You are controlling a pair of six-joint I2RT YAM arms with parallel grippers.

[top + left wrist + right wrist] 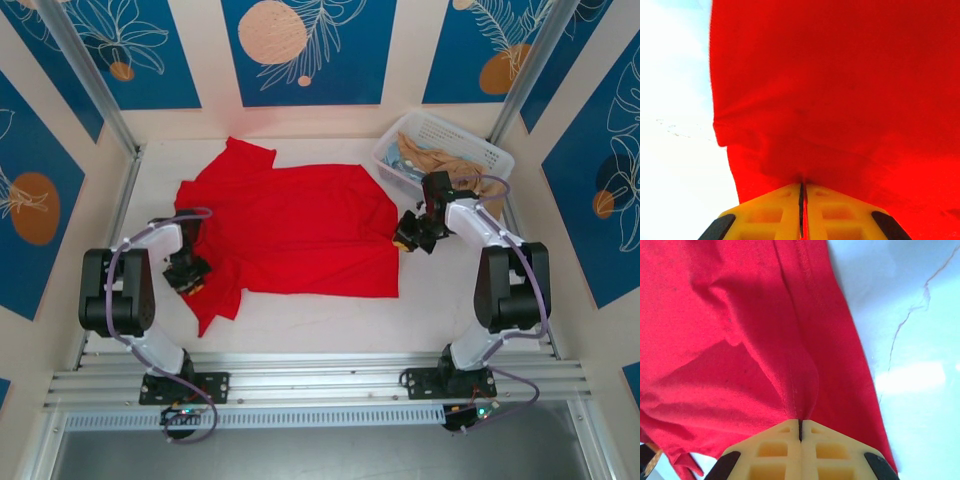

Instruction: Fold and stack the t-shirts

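A bright red t-shirt [300, 232] lies spread on the white table, plain side up, one sleeve pointing to the back left. My left gripper [190, 277] is at the shirt's left edge, its yellow jaws shut on a fold of the red cloth [805, 150]. My right gripper [404, 241] is at the shirt's right edge, shut on a seamed ridge of the same cloth [800, 390]. In both wrist views the cloth bunches up right at the jaw tips.
A white lattice basket [460, 143] with tan cloth inside stands at the back right, just behind the right arm. Bare white table [310, 325] runs in front of the shirt up to the metal rail.
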